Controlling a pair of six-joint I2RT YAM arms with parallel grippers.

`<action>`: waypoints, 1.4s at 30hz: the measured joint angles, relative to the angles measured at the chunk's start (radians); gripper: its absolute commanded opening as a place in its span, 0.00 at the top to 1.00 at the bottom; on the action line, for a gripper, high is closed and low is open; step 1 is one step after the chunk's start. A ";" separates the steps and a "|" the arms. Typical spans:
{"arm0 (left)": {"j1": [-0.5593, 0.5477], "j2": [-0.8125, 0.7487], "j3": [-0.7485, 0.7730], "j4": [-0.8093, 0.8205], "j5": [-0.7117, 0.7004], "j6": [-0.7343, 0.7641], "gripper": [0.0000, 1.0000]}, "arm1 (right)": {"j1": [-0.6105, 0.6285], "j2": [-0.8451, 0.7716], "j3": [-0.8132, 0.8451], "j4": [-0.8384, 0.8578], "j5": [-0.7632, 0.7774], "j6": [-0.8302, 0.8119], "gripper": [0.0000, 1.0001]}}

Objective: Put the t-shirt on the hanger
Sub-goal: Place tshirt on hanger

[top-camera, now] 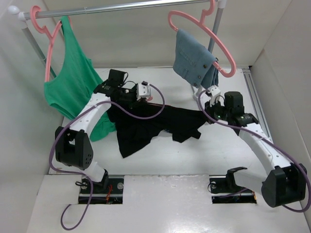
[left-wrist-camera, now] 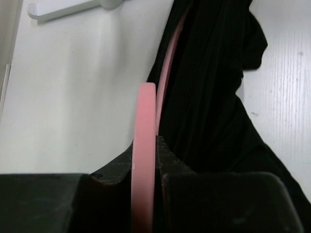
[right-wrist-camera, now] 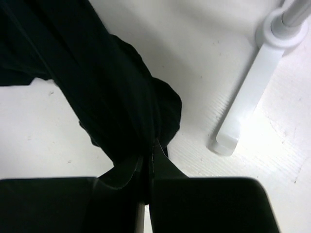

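Note:
The black t-shirt [top-camera: 160,121] is held stretched and bunched above the white table between my two grippers. My left gripper [top-camera: 136,98] is at its upper edge, in from the left end, shut on the thin pink hanger [left-wrist-camera: 145,145]. The hanger's bar runs up between the jaws and on under the black cloth [left-wrist-camera: 209,97]. In the top view the hanger is almost wholly hidden by the shirt and the gripper. My right gripper [top-camera: 208,112] is at the shirt's right end, shut on a gathered fold of the black fabric [right-wrist-camera: 121,97], which trails away to the left. The chest mark and the neck label are not visible.
A green tank top [top-camera: 73,77] on a pink hanger hangs from the rail [top-camera: 126,8] at the far left. A grey-blue garment [top-camera: 194,60] on another pink hanger hangs at the far right. The rack's white foot [right-wrist-camera: 248,102] stands close to my right gripper. White walls enclose the table.

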 measured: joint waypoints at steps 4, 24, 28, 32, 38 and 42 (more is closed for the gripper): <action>-0.048 -0.006 -0.024 -0.007 -0.050 0.042 1.00 | 0.053 -0.006 0.024 0.004 -0.024 -0.026 1.00; -0.142 -0.035 0.001 -0.108 0.040 0.103 1.00 | 0.312 -0.040 0.179 -0.045 0.034 -0.183 0.24; -0.150 -0.035 0.008 -0.132 0.061 0.127 1.00 | 0.415 0.007 0.250 0.023 0.034 -0.218 0.27; -0.150 -0.036 0.016 -0.149 0.080 0.146 1.00 | 0.434 0.151 0.288 0.063 -0.018 -0.257 0.33; -0.150 -0.052 0.016 -0.169 0.105 0.156 1.00 | 0.431 0.308 0.288 0.087 -0.100 -0.283 0.42; -0.135 -0.064 0.016 -0.161 0.126 0.132 1.00 | 0.431 0.341 0.291 0.132 -0.142 -0.291 0.67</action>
